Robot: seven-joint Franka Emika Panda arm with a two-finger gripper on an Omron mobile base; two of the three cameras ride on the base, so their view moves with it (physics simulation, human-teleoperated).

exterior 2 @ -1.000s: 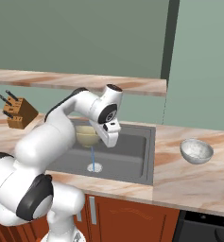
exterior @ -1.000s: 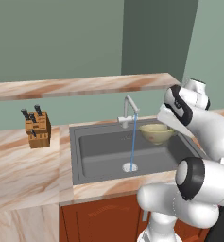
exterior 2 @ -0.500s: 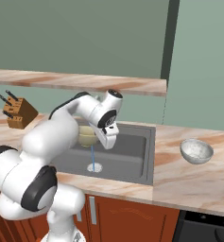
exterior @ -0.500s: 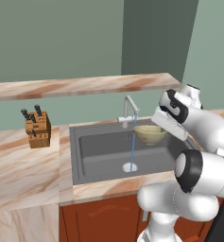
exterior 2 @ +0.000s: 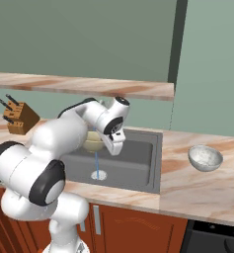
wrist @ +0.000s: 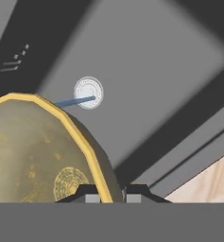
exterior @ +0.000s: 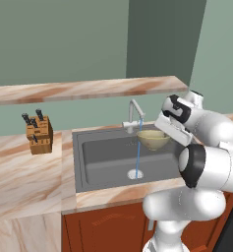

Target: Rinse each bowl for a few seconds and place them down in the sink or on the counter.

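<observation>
Fingers (wrist: 112, 193) pinch the olive-gold glossy bowl's (exterior: 153, 139) rim at its 3 o'clock; the thin grip risks slipping under the faucet stream (exterior: 138, 150).

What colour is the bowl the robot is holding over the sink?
Dull olive-gold bowl, with a brighter yellow rim; clearest in the hand view.

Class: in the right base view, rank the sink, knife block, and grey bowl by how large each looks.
1. sink, clearly largest.
2. and 3. knife block and grey bowl look about alike; the bowl stands nearer the camera, so I won't rank them.
</observation>
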